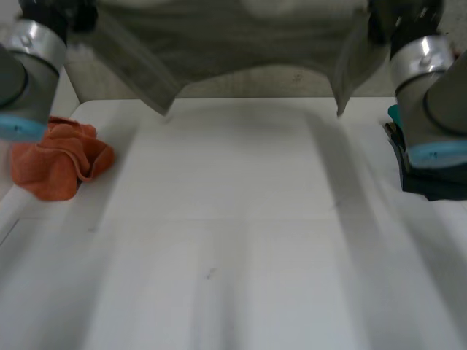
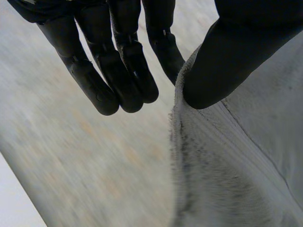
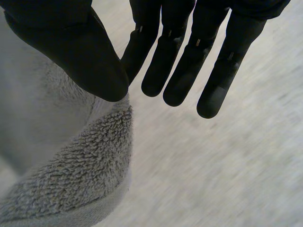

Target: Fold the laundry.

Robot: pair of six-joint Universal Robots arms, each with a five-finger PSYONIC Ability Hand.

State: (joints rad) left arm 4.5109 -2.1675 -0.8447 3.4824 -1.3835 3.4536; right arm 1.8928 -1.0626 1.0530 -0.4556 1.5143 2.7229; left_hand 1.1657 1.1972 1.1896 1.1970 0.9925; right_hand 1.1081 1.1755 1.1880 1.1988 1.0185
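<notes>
White table (image 1: 233, 255) lies bare across its near part in the head view. Further in, at the left side, a crumpled orange cloth (image 1: 62, 164) sits on the table just beside the left arm (image 1: 25, 80). At the right side a dark folded stack (image 1: 430, 182) with a bit of teal lies partly behind the right arm (image 1: 430, 95).

At the far end of the table the grey towel (image 1: 233, 44) hangs spread out between the two arms, lifted by its upper part. Its lower edge curves upward in the middle and two corners hang lower at the sides, over the far edge of the table. I cannot tell if these corners touch the table.

The wrist views add the grasp, which the head view does not give. In the left wrist view the left robot hand (image 2: 118, 71) pinches an edge of the grey towel (image 2: 236, 165). The thumb presses on the cloth against the nearest finger, and the other fingers are nearly straight beside it. In the right wrist view the right robot hand (image 3: 189, 61) grasps the towel (image 3: 61, 165) in the same manner, with the thumb on the fluffy cloth at its edge and the fingers straight just beside. The hem of the towel and its pile are plain here.
</notes>
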